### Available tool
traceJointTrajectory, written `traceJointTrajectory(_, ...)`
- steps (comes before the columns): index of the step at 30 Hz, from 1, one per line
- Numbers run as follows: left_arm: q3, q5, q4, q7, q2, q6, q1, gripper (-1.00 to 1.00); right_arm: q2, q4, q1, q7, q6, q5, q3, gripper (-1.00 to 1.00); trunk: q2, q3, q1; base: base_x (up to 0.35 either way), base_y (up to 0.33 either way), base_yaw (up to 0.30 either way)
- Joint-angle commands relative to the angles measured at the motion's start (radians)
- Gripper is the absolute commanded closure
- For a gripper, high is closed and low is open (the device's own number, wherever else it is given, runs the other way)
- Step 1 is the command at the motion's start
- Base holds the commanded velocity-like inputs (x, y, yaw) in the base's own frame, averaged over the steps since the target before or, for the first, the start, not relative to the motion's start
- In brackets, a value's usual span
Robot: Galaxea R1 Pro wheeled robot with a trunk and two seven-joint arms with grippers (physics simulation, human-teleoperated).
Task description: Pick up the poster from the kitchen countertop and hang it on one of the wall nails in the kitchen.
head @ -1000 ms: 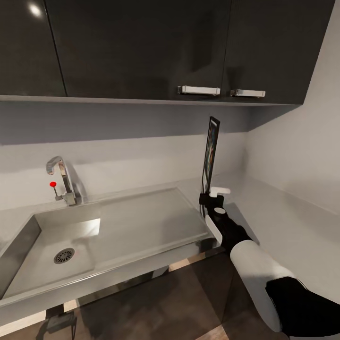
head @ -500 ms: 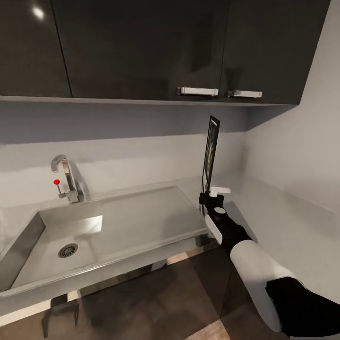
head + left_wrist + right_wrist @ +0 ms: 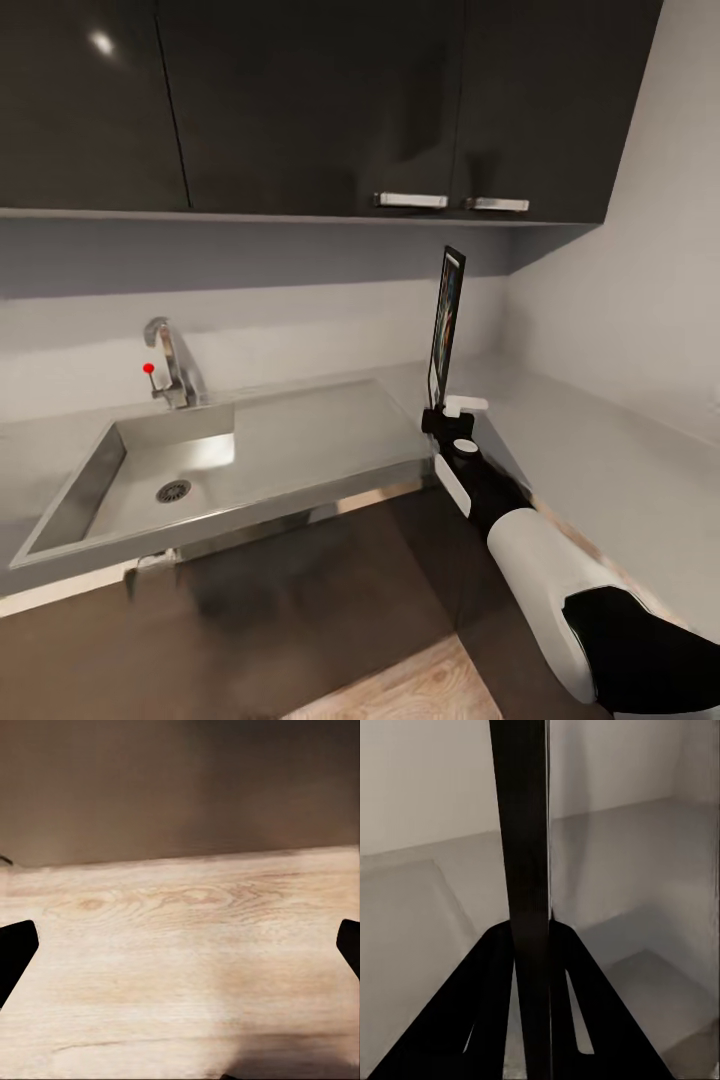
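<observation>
I've got the right gripper (image 3: 447,412) clamped on the bottom edge of the thin black-framed colourful poster (image 3: 446,316), held upright and edge-on just right of the inset steel sink (image 3: 150,478), off the matte grey countertop (image 3: 600,470), I judge for carrying to a nail. The right wrist view shows both fingers pinching the frame (image 3: 526,870); the left wrist view shows 2 black fingertips (image 3: 15,949) spread wide over light wood floor (image 3: 180,967).

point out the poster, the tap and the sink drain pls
Black-framed portrait poster (image 3: 446,320), head view, middle of its artwork face.
Curved steel tap (image 3: 178,362), head view, on its spout.
Round steel sink drain (image 3: 173,491), head view, centre of the grate.
</observation>
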Motion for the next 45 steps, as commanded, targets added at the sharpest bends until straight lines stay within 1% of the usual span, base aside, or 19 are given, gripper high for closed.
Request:
traceJointTrajectory(1, 0.004, 0.000, -0.001, -0.007, -0.001, -0.001, 0.000, -1.00, -0.001, 0.000, -0.001, -0.007, -0.002, -0.012, 0.008, 1.00, -0.001, -0.001, -0.001, -0.338, 0.000, 0.000)
traceJointTrajectory(6, 0.004, 0.000, -0.001, -0.007, -0.001, -0.001, 0.000, -1.00, -0.001, 0.000, -0.001, -0.008, -0.002, -0.011, 0.008, 1.00, -0.001, -0.001, -0.001, -0.338, 0.000, 0.005)
traceJointTrajectory(10, 0.004, 0.000, -0.001, -0.007, -0.001, -0.001, 0.000, -1.00, -0.001, 0.000, -0.001, -0.007, -0.001, -0.011, 0.008, 1.00, -0.001, 0.001, -0.001, -0.270, 0.000, 0.153)
traceJointTrajectory(18, 0.004, 0.000, -0.001, -0.007, -0.001, -0.001, 0.000, -1.00, -0.001, 0.001, -0.001, -0.007, 0.001, -0.011, 0.008, 1.00, -0.001, 0.005, -0.001, -0.063, 0.010, 0.250)
traceJointTrajectory(23, 0.004, 0.000, 0.000, -0.007, -0.001, -0.001, 0.000, -1.00, -0.001, 0.001, -0.001, -0.006, -0.002, -0.011, 0.008, 1.00, -0.001, 0.006, -0.001, -0.204, 0.138, 0.184)
traceJointTrajectory(45, 0.004, 0.000, 0.005, -0.007, -0.001, -0.001, 0.000, -1.00, -0.001, 0.001, 0.003, -0.007, -0.002, -0.011, 0.008, 1.00, -0.001, 0.006, -0.001, -0.298, 0.139, 0.011)
